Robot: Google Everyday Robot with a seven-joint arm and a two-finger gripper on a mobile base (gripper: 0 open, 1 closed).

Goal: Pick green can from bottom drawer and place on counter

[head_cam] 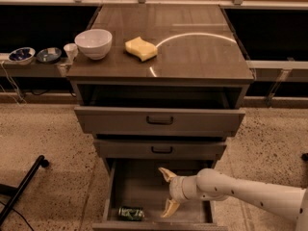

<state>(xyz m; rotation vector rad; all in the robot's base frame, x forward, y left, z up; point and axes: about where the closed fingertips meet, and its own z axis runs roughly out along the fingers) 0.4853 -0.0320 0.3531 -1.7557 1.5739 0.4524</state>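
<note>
The green can lies on its side at the front left of the open bottom drawer. My gripper reaches into the drawer from the right, over its middle, with its two pale fingers spread wide and empty. It is to the right of the can and apart from it. The counter is the glossy dark brown top of the cabinet, with a curved light reflection.
A white bowl and a yellow sponge sit on the counter's left half. The two upper drawers stand slightly open above the bottom one. Small dishes rest on a ledge at left. A black bar lies on the floor.
</note>
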